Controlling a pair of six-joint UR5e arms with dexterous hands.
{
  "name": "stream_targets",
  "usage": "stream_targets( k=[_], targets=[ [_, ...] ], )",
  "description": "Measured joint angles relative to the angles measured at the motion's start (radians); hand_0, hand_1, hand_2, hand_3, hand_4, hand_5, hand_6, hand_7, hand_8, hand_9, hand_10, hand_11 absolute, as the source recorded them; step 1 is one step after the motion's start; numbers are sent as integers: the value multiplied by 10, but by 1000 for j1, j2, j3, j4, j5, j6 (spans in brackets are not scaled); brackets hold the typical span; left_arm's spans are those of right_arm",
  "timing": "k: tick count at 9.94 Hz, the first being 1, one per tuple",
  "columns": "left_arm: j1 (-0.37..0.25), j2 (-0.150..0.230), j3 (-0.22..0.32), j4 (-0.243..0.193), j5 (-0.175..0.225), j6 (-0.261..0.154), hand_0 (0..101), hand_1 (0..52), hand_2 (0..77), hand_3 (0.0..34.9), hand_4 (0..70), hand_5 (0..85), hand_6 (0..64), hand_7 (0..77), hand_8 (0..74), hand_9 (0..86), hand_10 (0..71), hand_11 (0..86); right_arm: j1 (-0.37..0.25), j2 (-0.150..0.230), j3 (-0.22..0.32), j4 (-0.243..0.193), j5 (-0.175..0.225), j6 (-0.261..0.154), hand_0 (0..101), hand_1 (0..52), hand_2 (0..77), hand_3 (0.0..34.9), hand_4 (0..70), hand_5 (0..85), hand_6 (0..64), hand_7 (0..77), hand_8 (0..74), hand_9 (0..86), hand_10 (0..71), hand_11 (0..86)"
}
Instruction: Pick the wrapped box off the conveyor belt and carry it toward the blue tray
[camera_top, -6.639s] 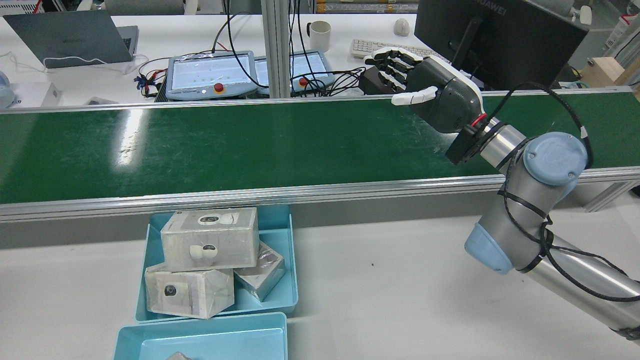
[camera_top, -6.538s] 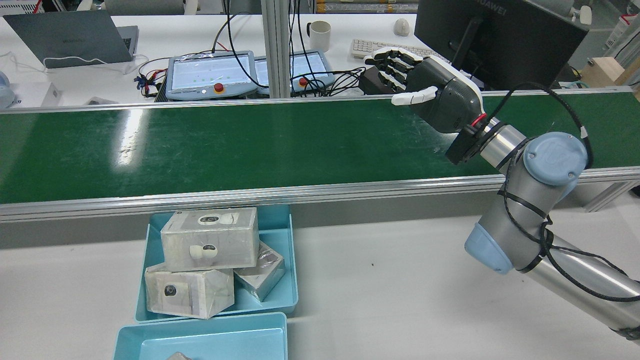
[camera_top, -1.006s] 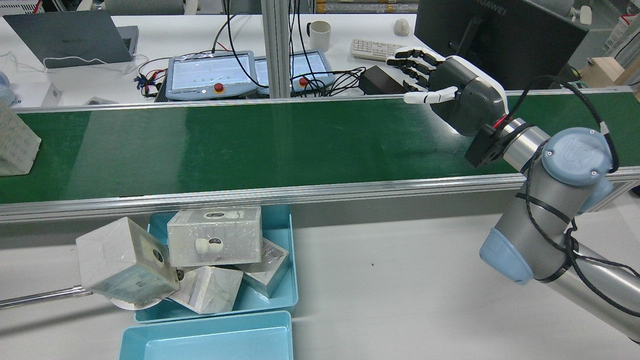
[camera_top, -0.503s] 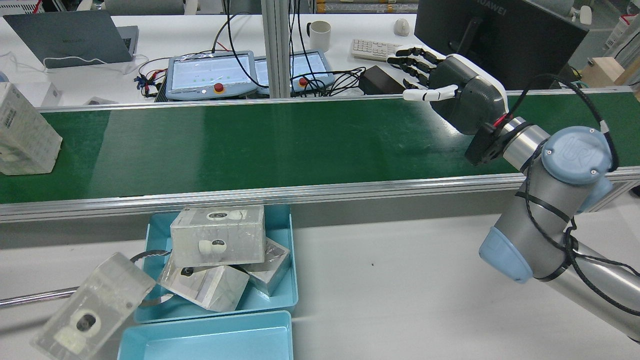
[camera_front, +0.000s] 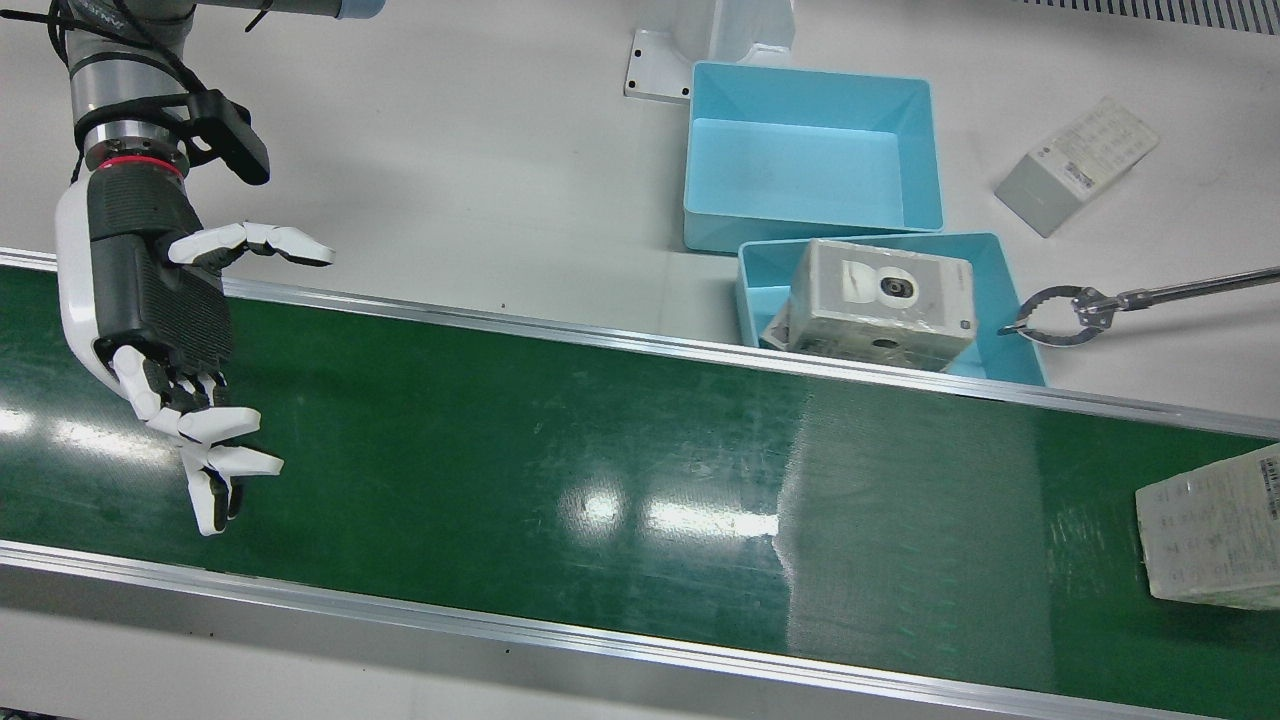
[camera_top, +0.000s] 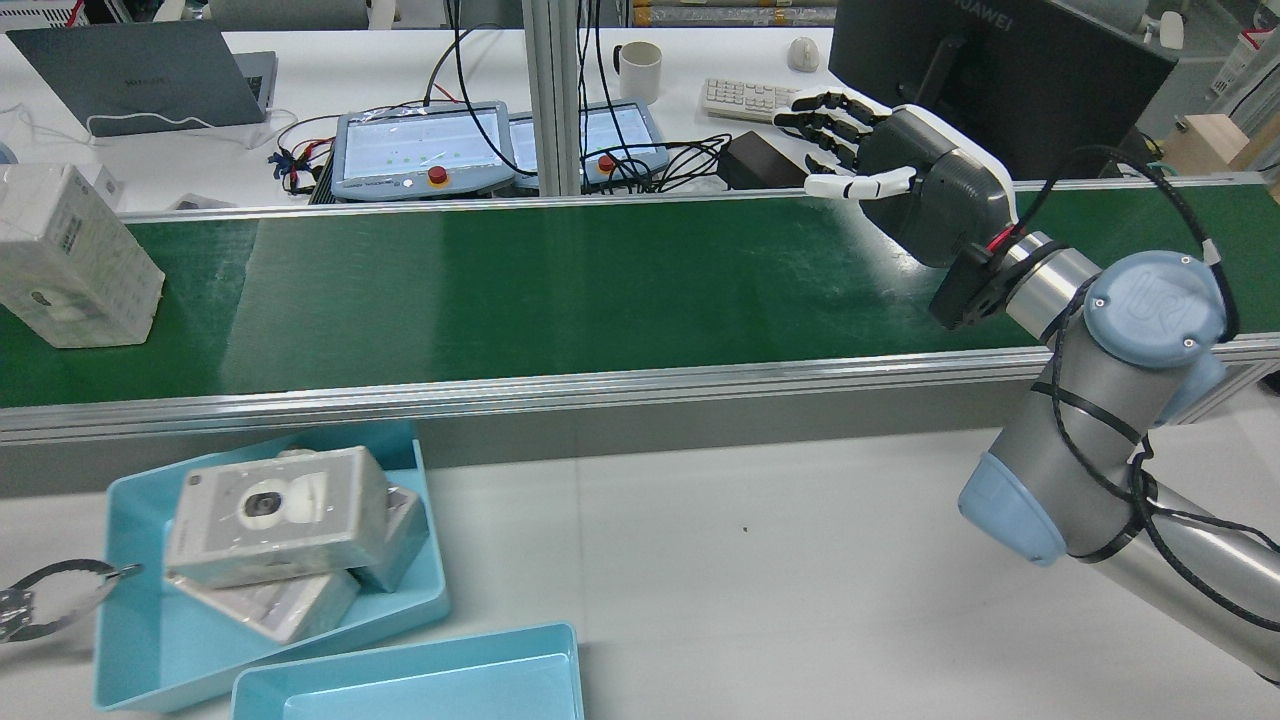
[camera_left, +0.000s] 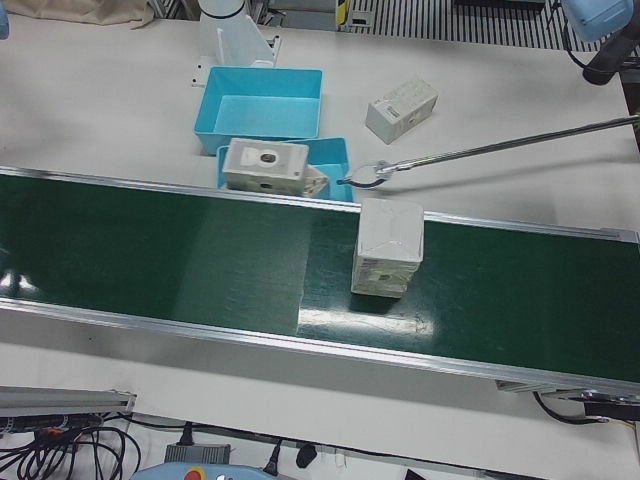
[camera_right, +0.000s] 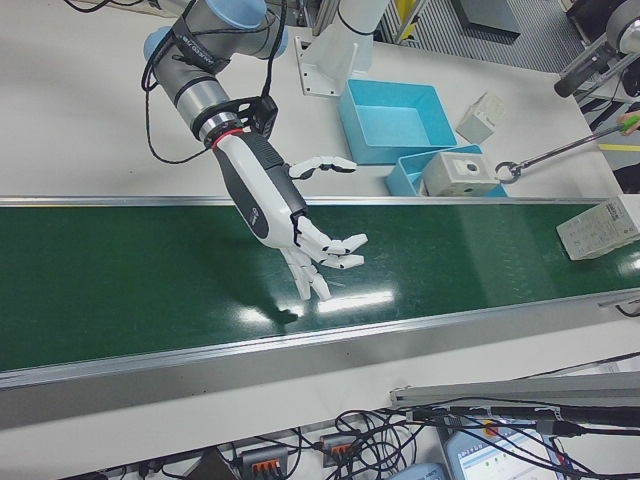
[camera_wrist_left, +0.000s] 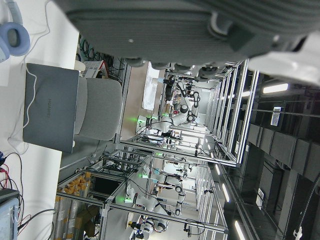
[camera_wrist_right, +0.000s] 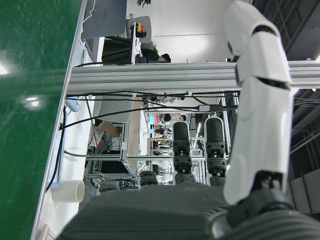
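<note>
Standing upright at the far end of the conveyor belt (camera_top: 520, 290), well apart from the empty, spread-fingered right hand (camera_front: 165, 330), the wrapped box (camera_top: 75, 265) looks stiff, light and film-slick, best clasped across opposite flat faces; left hand's state unseen.

A robotics lab: a green conveyor belt (camera_top: 560, 290) crosses a white bench (camera_top: 760, 560), with teach pendants (camera_top: 420, 150), a laptop (camera_top: 140, 75), a monitor (camera_top: 1000, 70) and rows of aluminium-framed stations behind.
</note>
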Motion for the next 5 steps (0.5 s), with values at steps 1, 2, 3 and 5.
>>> stream_targets(
  k=[1,2,3,5],
  targets=[
    [0,0,0,0,0,0,0,0,5,0,0,11,0,0,0,0,5,0,0,-1,0,0,0,0,466,147,224,163,109,349,44,256,0,60,0,16],
    [0,0,0,0,0,0,0,0,5,0,0,11,0,0,0,0,0,0,1,-1,0,0,0,-1,466,147,218,182,109,349,44,256,0,60,0,16],
    [0,0,0,0,0,0,0,0,5,0,0,11,0,0,0,0,0,0,3,-2,1,-1,0,0,466,147,218,182,109,349,44,256,0,60,0,16],
    [0,0,0,0,0,0,0,0,5,0,0,11,0,0,0,0,5,0,11,-3,1,-1,0,3,466,147,224,182,109,349,44,256,0,60,0,16]
  ],
)
